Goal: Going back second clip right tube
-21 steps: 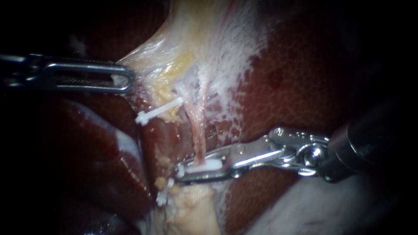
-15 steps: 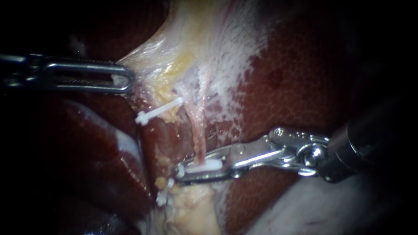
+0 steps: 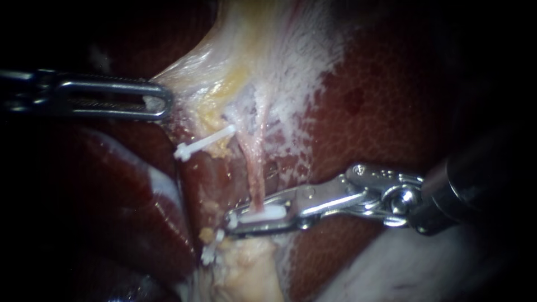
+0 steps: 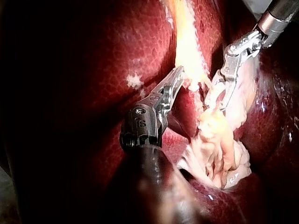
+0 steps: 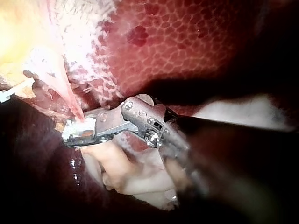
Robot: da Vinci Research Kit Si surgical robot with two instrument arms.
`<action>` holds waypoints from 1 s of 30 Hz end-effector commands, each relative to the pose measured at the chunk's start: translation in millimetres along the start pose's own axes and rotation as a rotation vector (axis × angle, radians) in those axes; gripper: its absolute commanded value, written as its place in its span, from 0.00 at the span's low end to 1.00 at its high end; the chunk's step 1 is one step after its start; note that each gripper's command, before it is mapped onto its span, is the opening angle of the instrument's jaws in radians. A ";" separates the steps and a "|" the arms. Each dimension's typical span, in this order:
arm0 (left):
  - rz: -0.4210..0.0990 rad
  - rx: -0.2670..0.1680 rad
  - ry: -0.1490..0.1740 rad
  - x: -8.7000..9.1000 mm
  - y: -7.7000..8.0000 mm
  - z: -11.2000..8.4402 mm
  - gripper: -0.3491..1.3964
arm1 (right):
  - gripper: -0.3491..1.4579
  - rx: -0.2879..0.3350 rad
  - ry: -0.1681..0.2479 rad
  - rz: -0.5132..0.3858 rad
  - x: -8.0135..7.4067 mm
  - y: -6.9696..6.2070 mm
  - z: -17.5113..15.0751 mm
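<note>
Over on the left, the left instrument [image 3: 165,100] has its jaws pinched on the pale tissue [image 3: 224,72], pulling it taut. A white clip [image 3: 204,142] sits just beside the right tube [image 3: 254,173]. Lower on that tube, the right instrument [image 3: 234,219] has its jaws pressed around the second clip [image 3: 265,213]. The clip looks placed to me. Letting go and backing off over the liver [image 3: 391,112] remain.

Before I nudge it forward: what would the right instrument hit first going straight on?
Probably the liver just ahead of the right instrument; the lower clip lies close beside that line, though depth is unclear.
</note>
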State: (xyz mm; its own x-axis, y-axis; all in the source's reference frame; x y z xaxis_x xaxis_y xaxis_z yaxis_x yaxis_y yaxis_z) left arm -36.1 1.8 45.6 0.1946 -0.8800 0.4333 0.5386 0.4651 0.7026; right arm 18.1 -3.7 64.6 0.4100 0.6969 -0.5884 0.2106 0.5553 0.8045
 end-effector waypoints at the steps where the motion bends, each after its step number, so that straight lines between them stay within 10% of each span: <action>1: 0.000 0.000 0.000 0.0 0.0 0.0 0.00 | 0.41 -0.012 0.009 -0.040 0.0 0.0 0.1; 13: 0.000 0.003 0.001 0.0 -0.4 -0.1 0.00 | 0.52 -0.098 0.043 -0.299 0.7 0.7 1.2; 30: 0.001 0.003 0.001 0.0 -0.3 -0.2 0.00 | 0.52 -0.121 0.053 -0.328 0.2 -0.3 -2.6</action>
State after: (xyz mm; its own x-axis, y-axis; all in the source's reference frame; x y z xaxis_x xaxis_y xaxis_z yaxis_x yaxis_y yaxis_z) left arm -36.1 1.6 45.3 0.1961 -0.8799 0.4329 0.5364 0.4658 0.7038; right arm 15.6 -2.5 63.9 0.2888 0.4915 -0.8216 0.2121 0.8040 0.5555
